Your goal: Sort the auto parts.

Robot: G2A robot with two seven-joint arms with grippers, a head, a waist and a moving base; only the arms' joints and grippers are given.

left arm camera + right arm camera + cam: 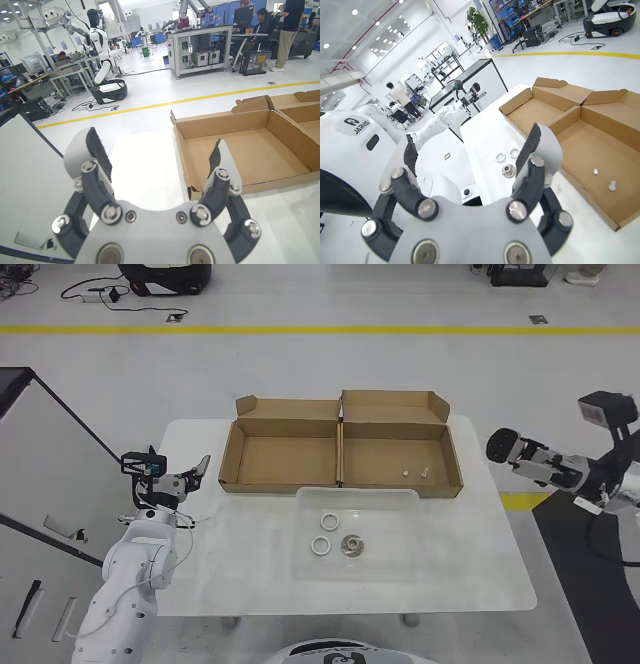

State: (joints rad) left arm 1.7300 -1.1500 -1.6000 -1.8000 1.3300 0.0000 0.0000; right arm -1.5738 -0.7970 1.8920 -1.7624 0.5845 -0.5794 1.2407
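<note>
White tabletop (470,564) on a pale floor, with a yellow floor line (400,330) running behind it. Black-and-white mobile base (110,91) sits past the line, power strip (88,106) and cable beside it. Farther back: green bin (145,52), potted plant (477,17).

Bright overhead lighting, glare on white table (140,160), edges bowed

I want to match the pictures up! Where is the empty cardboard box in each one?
Top view: the empty cardboard box is on the table's far side, beside the box holding two small metal parts.
Left wrist view: it lies just beyond the open left gripper.
Right wrist view: it is the farther of the two boxes.
Shared landmark: the yellow floor line beyond the table.
</note>
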